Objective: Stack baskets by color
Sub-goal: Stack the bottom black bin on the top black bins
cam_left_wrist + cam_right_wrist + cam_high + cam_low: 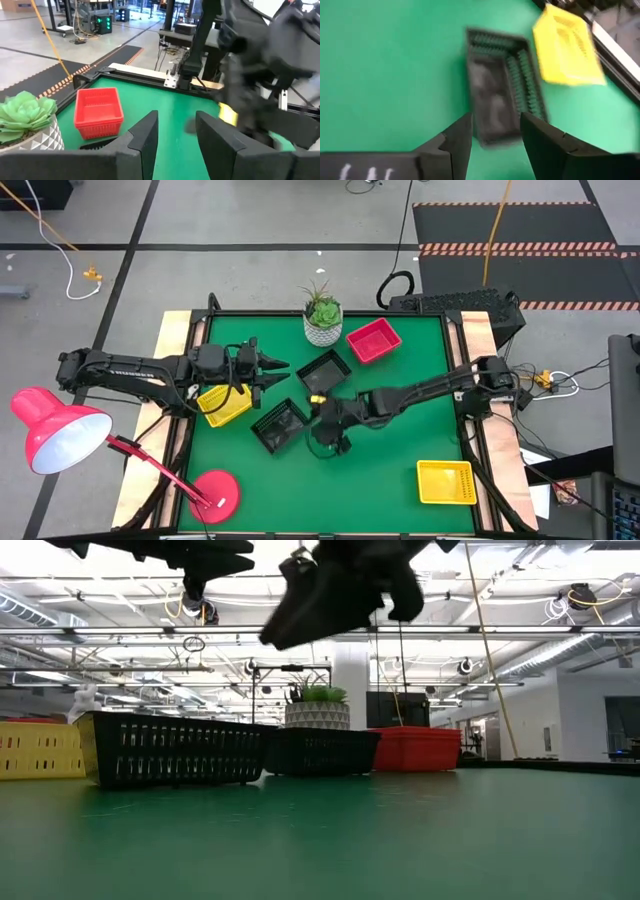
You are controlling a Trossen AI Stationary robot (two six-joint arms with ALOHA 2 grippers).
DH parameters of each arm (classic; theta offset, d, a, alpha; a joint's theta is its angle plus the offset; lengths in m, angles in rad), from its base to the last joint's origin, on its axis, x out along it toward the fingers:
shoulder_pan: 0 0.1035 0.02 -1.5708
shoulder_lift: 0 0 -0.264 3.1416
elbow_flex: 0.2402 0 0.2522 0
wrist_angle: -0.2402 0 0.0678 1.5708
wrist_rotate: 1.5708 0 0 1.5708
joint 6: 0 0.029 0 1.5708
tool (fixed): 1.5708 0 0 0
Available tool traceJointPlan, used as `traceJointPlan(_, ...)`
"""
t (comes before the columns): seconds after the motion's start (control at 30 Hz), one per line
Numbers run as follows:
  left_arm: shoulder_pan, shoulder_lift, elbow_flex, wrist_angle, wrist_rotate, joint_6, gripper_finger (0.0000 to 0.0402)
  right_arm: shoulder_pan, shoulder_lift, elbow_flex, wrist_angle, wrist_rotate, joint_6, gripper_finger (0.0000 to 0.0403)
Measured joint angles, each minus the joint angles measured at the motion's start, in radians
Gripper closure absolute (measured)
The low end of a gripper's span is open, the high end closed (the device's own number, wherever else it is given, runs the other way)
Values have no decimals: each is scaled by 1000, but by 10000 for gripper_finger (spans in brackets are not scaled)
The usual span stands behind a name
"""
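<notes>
Two black baskets [280, 425] [323, 372] sit flat on the green mat near its middle. A red basket [373, 340] lies at the far side. One yellow basket [225, 402] lies under my left arm and another [446, 482] sits near the front right corner. My right gripper [495, 117] hovers open above the mat, just right of the nearer black basket [500, 95], with nothing between its fingers. My left gripper [175, 117] is raised at the left of the mat, open and empty, pointing toward the right.
A white plant pot [322, 320] stands at the far edge, next to the red basket. A red lamp with a round base [215, 492] stands at the front left corner. Bare mat lies between the black baskets and the front right yellow basket.
</notes>
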Motion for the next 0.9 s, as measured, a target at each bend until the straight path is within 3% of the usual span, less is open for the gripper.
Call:
traceJointPlan(0.47,-21,0,0,-9,-15,-29,270,10,178,0,121,-3,60,255)
traceJointPlan(0.9,-25,0,0,-8,-23,-24,270,-19,191,0,173,3,82,271)
